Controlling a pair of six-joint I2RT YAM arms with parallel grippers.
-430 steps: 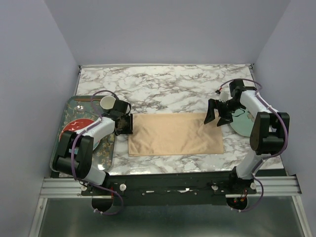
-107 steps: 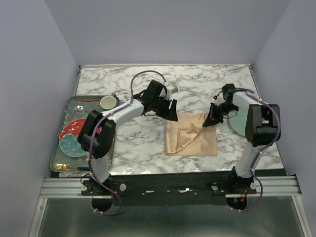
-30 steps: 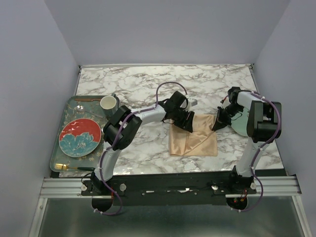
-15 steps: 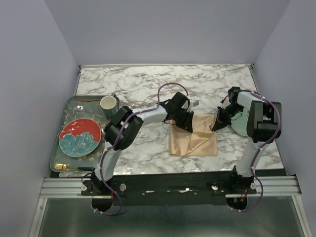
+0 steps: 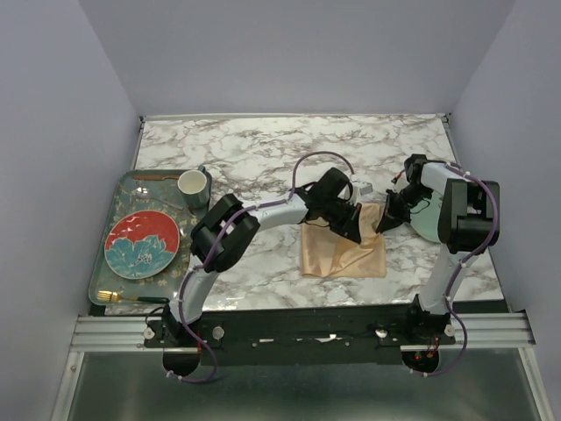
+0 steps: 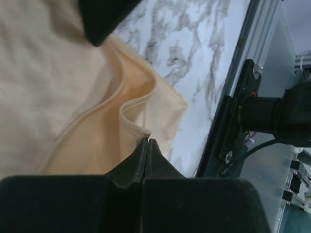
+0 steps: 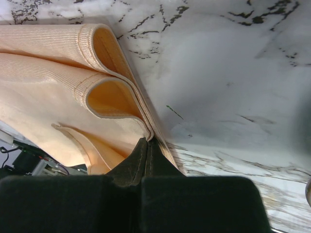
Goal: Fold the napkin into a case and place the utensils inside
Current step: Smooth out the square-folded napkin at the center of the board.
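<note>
The peach-orange napkin [image 5: 344,256] lies folded into a rough square right of the table's middle; no narrow case shape shows. My left gripper [image 5: 352,221] is over its upper part, jaws shut, with a hemmed edge of the napkin [image 6: 73,97] pinched at the tips of the left gripper [image 6: 147,141]. At the napkin's upper right corner, my right gripper [image 5: 390,215] is shut on several stacked layers of the napkin [image 7: 48,87], which enter the tips of the right gripper [image 7: 148,141]. The gold utensils [image 5: 110,296] lie on the tray's near edge, far from both grippers.
A grey patterned tray [image 5: 188,263] at the left holds a red plate [image 5: 140,243] and a white cup [image 5: 193,184]. A pale green plate [image 5: 431,224] sits right of the right gripper. The table's front rail [image 6: 228,126] shows in the left wrist view.
My left gripper has shut and moved right across the napkin's upper part, drawing a cloth edge with it. The right gripper has shut at the corner.
</note>
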